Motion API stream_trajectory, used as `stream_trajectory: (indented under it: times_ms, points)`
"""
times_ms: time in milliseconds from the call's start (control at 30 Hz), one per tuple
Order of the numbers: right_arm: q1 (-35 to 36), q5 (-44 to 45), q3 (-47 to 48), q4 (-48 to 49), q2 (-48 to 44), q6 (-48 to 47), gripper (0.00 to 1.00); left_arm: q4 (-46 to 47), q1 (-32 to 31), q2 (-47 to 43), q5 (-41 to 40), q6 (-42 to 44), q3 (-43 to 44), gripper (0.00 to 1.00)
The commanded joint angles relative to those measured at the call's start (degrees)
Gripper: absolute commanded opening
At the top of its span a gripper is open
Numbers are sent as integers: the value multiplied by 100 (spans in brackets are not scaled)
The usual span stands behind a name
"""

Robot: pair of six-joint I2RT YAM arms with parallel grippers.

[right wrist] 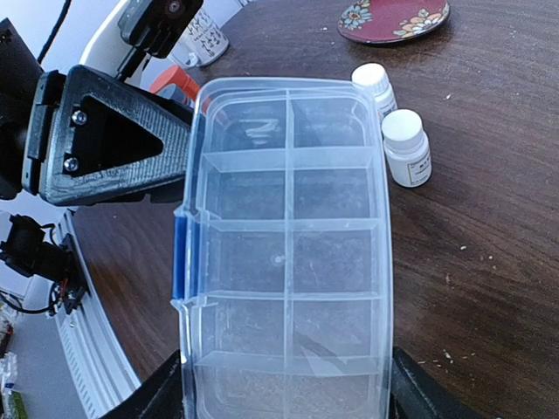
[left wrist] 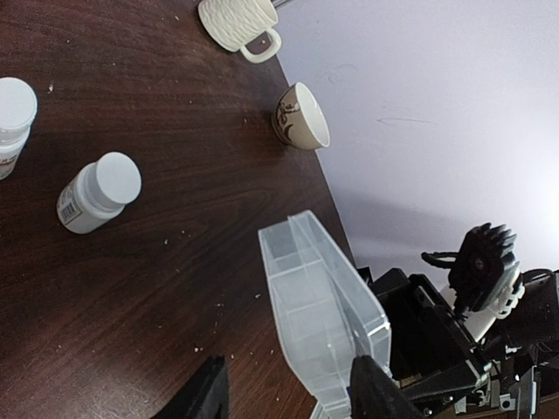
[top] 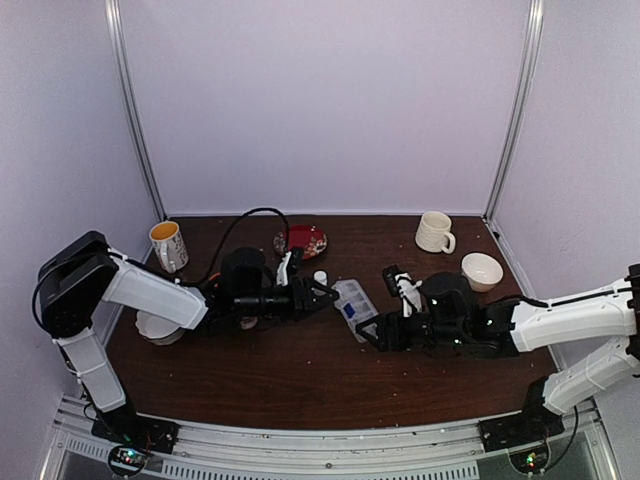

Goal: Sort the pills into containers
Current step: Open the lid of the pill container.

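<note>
Both arms are extending inward and low, with forearms nearly level and the grippers facing each other. The left gripper [top: 328,293] is holding its fingers [left wrist: 203,394] partly open. The right gripper [top: 364,332] is pressing its fingers [right wrist: 417,397] against both long sides of the box [right wrist: 288,253].
</note>
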Motion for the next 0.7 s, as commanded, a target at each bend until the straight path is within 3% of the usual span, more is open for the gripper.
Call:
stream_trajectory:
  times_ms: [0,300,567,667]
  points:
    - [393,86,565,-172,67,-789,63,-60,3,202,-23,-61,195,49]
    - [512,125,654,-185,276,-820,69,272,-1,279,9,-232,158,52]
    - [512,-80,564,202,396,-383,68,604,2,459,40,-413,111,22]
    - [505,-9,528,188,368,-245,76,549,3,426,7,-360,77,20]
